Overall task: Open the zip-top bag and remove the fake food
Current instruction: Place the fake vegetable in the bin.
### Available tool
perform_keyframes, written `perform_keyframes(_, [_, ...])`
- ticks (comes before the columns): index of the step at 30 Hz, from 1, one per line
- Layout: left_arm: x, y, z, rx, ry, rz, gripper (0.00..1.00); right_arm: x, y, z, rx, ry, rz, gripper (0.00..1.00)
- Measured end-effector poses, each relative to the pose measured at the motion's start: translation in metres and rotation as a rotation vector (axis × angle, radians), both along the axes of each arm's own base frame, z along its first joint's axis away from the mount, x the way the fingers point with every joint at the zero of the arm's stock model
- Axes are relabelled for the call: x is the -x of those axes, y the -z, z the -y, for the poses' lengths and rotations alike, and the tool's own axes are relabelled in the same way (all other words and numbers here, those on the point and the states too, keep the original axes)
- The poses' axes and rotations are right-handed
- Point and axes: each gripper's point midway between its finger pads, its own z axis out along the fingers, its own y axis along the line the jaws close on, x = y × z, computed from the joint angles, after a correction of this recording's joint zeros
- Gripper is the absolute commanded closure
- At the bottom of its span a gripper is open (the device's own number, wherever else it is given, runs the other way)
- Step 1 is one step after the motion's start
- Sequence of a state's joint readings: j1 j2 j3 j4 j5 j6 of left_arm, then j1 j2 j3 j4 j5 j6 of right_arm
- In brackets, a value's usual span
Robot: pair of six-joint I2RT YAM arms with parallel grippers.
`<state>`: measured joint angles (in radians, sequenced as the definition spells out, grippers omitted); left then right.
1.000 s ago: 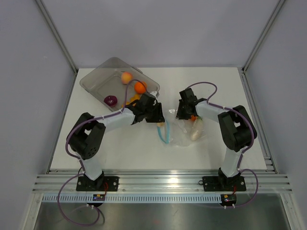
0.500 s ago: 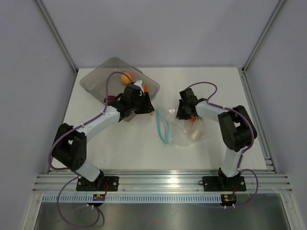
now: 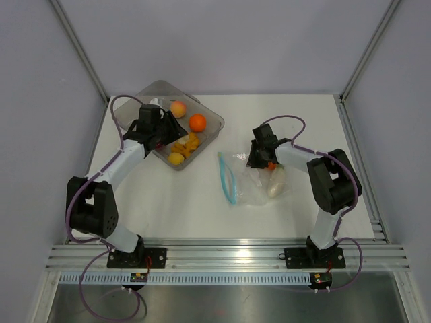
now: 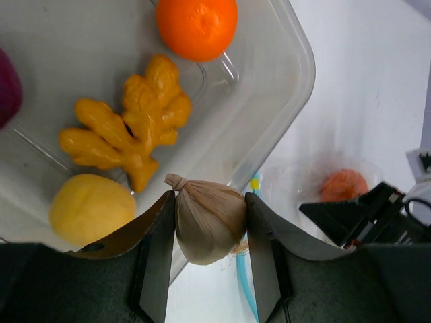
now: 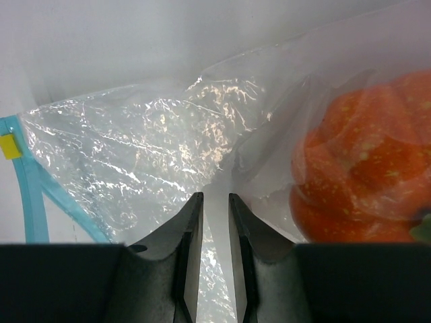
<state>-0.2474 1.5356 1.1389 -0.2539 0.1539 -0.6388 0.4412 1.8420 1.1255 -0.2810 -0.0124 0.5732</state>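
Left wrist view: my left gripper (image 4: 210, 202) is clamped on a garlic (image 4: 209, 229), one finger on each flank. The bulb is beige, papery and ribbed, with a twisted tip. It hangs above the tray (image 4: 296, 74), a grey translucent plastic box with rounded corners and a raised rim; I cannot tell whether the bulb touches it.

Lying in the tray are a smooth orange (image 4: 196, 20), a knobbly yellow-orange ginger (image 4: 128, 134), a matt yellow piece (image 4: 92, 208) and, cut off at the left edge, a purple piece (image 4: 5, 87). The top view adds a peach (image 3: 178, 108) at the tray's far side.

The bag (image 3: 250, 185) lies right of the tray, well apart from it, on the white table (image 3: 168, 208). Its film is clear, glossy and heavily crinkled. The teal zip strip (image 3: 226, 176) forms the bag's left edge, its two halves parted into a narrow loop, so the mouth faces left. A yellow tab (image 5: 8, 145) sits on the strip.

My right gripper (image 5: 215, 198) is pinched down to a narrow slit on a fold of the film at the bag's far edge. Showing through the film beside it is an orange ribbed piece (image 5: 357, 175), and nearer, a white radish (image 3: 275, 183).

Bare table runs between the tray rim and the zip strip, and along the near side of the bag.
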Motion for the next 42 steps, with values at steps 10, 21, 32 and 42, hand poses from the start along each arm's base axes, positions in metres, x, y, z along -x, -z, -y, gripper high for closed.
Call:
perform_keyframes(10, [-0.053, 0.000, -0.040, 0.061, -0.148, -0.020, 0.52, 0.001, 0.000, -0.001, -0.006, -0.004, -0.001, 0.71])
perform_keyframes(21, [-0.060, 0.006, -0.065, 0.062, -0.216, -0.038, 0.22, 0.001, 0.000, -0.001, -0.008, -0.004, 0.001, 0.67])
perform_keyframes(32, [-0.022, -0.001, -0.048, 0.115, -0.175, -0.025, 0.23, 0.002, -0.010, -0.001, -0.017, -0.004, 0.022, 0.63])
perform_keyframes(42, [0.027, 0.000, 0.006, 0.205, -0.014, -0.002, 0.25, 0.002, -0.014, -0.001, -0.027, -0.001, 0.036, 0.62])
